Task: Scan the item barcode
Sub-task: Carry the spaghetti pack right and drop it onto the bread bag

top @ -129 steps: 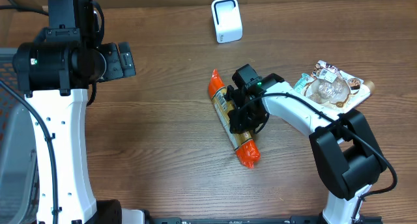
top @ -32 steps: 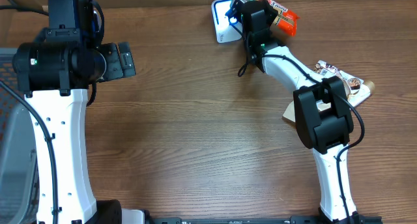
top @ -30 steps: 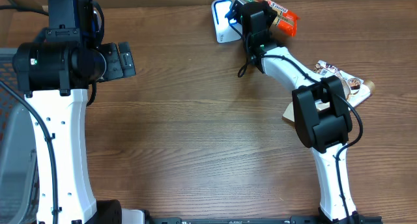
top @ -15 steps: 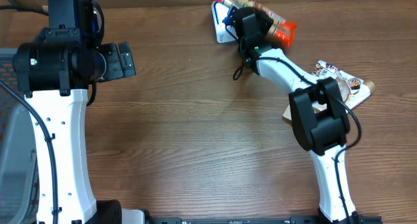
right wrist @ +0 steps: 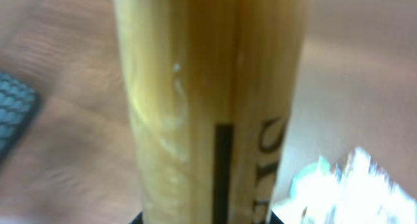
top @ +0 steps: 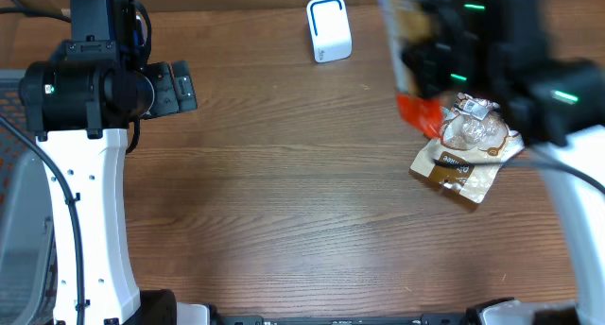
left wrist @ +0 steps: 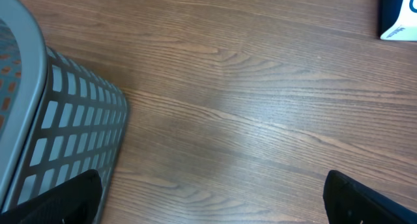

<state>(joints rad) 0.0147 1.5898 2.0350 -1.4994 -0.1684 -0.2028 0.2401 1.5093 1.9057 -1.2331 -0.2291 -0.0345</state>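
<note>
Two arms stand at a brown wood-grain table [top: 284, 202] whose boards run side to side; nothing of the room beyond it shows. At the far left a grey plastic basket [left wrist: 58, 126] with a rounded rim and a grid of square holes is cut off by the frame edge, and its inside is hidden. Beside it rises the white, black-jointed left arm [top: 90, 174]. The left gripper [left wrist: 212, 201] hangs over bare wood with its jaws spread wide and nothing between them; only the black tips of its fingers [left wrist: 65, 196] show in the bottom corners of the wrist view.

Near the table's far edge, in the middle, stands a small white scanner [top: 328, 29], a rounded box with a dark outline on its face.

To the right, the right gripper [top: 437, 56] is a smear of black with green lights, raised above the table and clamped on the packet [right wrist: 208, 107]. The packet is a long glossy golden tube with a black bar and partial lettering too soft to read; its orange end [top: 418, 113] points down. Below it lies a crinkled snack bag [top: 468, 145], cream and brown with a clear window.
</note>
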